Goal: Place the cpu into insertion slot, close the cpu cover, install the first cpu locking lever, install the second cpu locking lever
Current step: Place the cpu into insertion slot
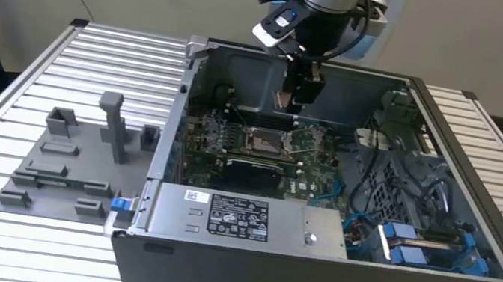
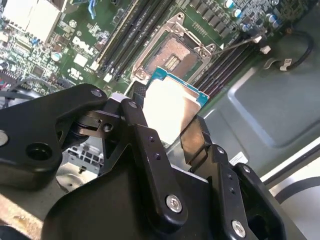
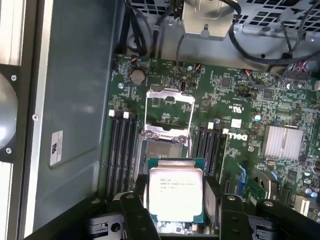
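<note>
Grey moulded fixtures (image 1: 67,157) sit at the exterior view's left on the slatted aluminium bench (image 1: 103,57), just beside the open computer case (image 1: 241,276). Inside the case the green motherboard (image 1: 203,141) lies flat, and the insertion slot (image 1: 265,140) is bare, its dark centre showing. Above the board hangs the claw (image 1: 297,94), narrowed onto the cpu (image 3: 175,192). Its fingers (image 2: 147,135) pinch two opposite edges and the chip is clear of the board. In the first wrist view the cpu cover (image 3: 169,131) is lifted open, off the slot. Blue plastic parts (image 1: 416,247) lie at the exterior view's right.
</note>
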### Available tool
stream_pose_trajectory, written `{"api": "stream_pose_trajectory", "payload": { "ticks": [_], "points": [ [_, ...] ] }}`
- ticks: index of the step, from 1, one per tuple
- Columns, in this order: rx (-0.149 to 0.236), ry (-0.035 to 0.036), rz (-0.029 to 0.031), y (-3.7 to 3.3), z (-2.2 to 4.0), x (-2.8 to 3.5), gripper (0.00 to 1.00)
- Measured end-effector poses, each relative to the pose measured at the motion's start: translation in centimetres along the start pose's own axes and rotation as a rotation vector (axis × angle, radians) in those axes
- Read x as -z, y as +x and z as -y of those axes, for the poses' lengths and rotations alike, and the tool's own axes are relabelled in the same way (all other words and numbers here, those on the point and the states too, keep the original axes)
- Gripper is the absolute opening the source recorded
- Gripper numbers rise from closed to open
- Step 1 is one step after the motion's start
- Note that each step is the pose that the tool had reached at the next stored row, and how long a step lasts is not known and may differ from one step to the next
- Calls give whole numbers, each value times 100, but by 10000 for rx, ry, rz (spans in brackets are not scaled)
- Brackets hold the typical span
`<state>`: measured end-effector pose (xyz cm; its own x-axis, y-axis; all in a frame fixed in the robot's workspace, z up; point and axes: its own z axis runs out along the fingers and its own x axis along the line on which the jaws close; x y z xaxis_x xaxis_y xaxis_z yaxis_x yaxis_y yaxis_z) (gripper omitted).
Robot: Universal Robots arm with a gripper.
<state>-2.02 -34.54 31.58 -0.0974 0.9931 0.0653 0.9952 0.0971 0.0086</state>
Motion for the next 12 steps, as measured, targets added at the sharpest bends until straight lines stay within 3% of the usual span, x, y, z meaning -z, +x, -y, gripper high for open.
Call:
{"api": "stream_pose_trajectory", "payload": {
  "ticks": [9,12],
  "points": [
    [-918,-61,6,6,0,-57,54],
    [-987,-65,8,7,0,-58,54]
  ]
}}
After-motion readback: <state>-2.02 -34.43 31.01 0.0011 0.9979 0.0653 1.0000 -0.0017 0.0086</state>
